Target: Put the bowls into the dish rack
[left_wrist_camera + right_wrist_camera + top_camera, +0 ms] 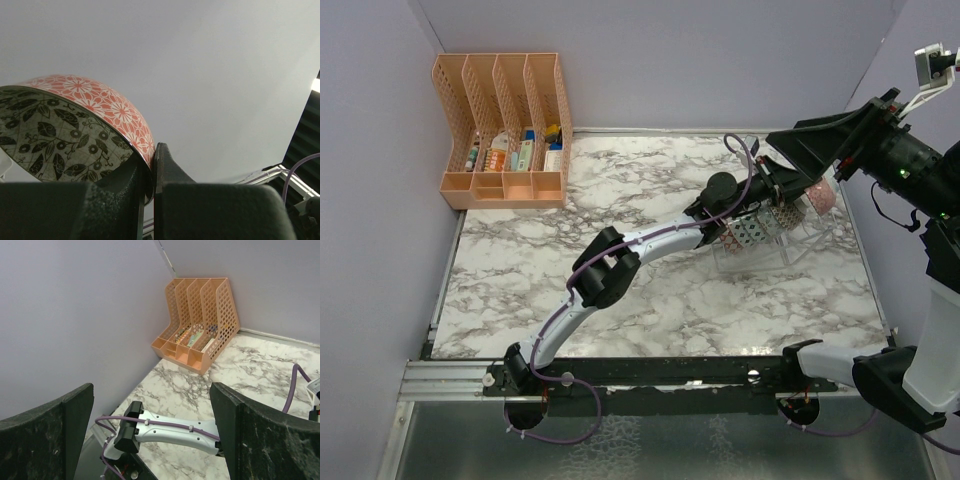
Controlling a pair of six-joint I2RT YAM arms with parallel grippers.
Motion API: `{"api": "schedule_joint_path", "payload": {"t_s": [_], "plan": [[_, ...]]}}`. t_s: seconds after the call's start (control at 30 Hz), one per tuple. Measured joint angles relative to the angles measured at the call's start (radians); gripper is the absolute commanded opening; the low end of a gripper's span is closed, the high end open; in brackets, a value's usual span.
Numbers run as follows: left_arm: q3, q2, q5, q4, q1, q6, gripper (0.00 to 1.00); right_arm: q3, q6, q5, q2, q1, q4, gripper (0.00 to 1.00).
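Bowl [100, 107], pink outside, is being pinched by its rim in the left hand [152, 150], standing on edge over the dish rack [775, 250] at the table's [650, 300] right side, so the prongs are lying just below. Right hand [150, 390] is hovering higher, spread wide and empty.

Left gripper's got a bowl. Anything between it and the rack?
Nothing visible. The left gripper pinches the bowl by its rim at the dish rack, where another bowl already stands. The right arm overhangs that spot in the top view, hiding part.
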Motion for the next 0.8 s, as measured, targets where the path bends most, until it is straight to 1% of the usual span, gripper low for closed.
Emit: {"api": "schedule_joint_path", "payload": {"t_s": [0.23, 0.6, 0.8], "plan": [[-0.068, 0.0, 0.007, 0.021, 0.006, -0.016, 0.0, -0.006, -0.008, -0.001, 0.0, 0.0, -0.003, 0.99], [-0.064, 0.003, 0.021, 0.039, 0.022, -0.027, 0.0, -0.033, -0.027, 0.0, -0.001, 0.0, -0.01, 0.99], [-0.013, 0.042, 0.041, 0.034, 0.036, -0.032, 0.0, -0.034, -0.035, 0.0, -0.001, 0.0, -0.011, 0.99]]}}
